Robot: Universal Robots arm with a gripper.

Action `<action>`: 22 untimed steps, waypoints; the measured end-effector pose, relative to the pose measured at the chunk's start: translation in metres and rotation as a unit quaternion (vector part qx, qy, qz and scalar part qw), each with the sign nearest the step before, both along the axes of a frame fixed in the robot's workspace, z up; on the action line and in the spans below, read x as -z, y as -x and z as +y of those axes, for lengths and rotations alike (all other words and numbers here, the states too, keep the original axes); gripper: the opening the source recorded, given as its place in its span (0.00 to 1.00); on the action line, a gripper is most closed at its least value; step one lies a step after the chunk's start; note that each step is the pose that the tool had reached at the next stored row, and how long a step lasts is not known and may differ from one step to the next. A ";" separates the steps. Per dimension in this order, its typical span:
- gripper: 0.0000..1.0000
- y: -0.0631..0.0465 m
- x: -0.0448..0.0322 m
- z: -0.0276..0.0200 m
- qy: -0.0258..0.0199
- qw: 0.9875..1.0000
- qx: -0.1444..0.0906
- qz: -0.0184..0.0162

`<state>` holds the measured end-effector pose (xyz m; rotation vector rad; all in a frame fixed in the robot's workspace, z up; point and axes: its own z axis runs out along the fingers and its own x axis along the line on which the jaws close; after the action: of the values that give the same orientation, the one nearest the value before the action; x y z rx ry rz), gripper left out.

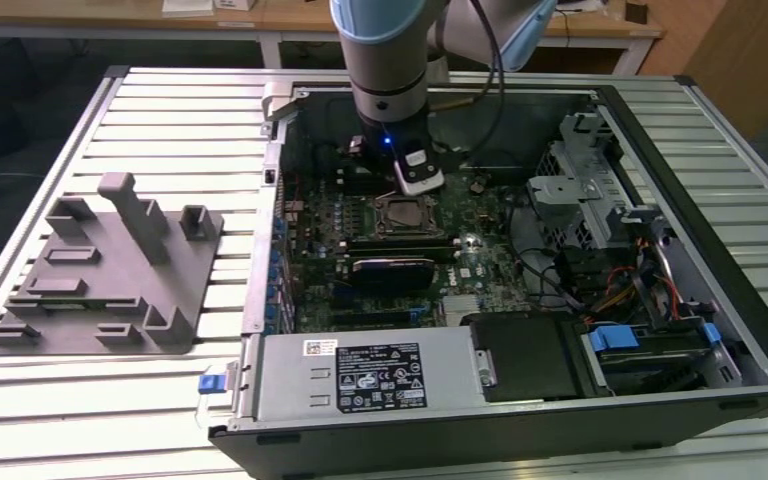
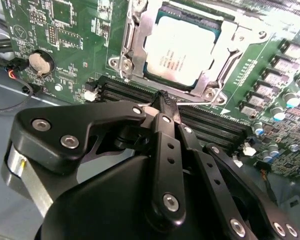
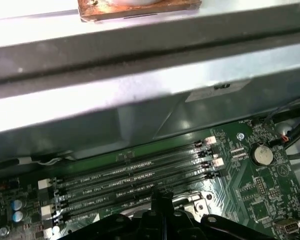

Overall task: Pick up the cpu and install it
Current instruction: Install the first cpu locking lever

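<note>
the gripper had its fingers drawn together to a narrow point, with nothing held between them. the cpu lay just ahead of and below that point, flat in the socket frame, silvery top up. being square, it had no long axis to speak of. a metal frame sat around its edge; whether that frame was latched could not be told. under the fingertips and behind them, away from the cpu, ran the memory slots. the motherboard carrying all this sat inside the open computer case. in the exterior view the case also held a power supply, well apart from the tool, and the gripper hung just beside the socket.
</note>
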<state>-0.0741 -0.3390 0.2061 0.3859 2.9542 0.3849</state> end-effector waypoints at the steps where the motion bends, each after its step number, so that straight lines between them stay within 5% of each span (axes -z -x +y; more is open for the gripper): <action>1: 0.11 0.000 0.0001 0.0010 0.000 1.000 0.002 0.000; 9: 0.11 0.000 0.0010 0.0031 0.000 0.999 0.045 0.000; 14: 0.11 0.000 0.0018 0.0091 0.000 0.999 0.052 0.000; 22: 0.11 -0.001 0.0035 0.0094 0.000 0.997 0.075 0.000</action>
<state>-0.0730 -0.3295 0.2025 0.6027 2.9009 0.3652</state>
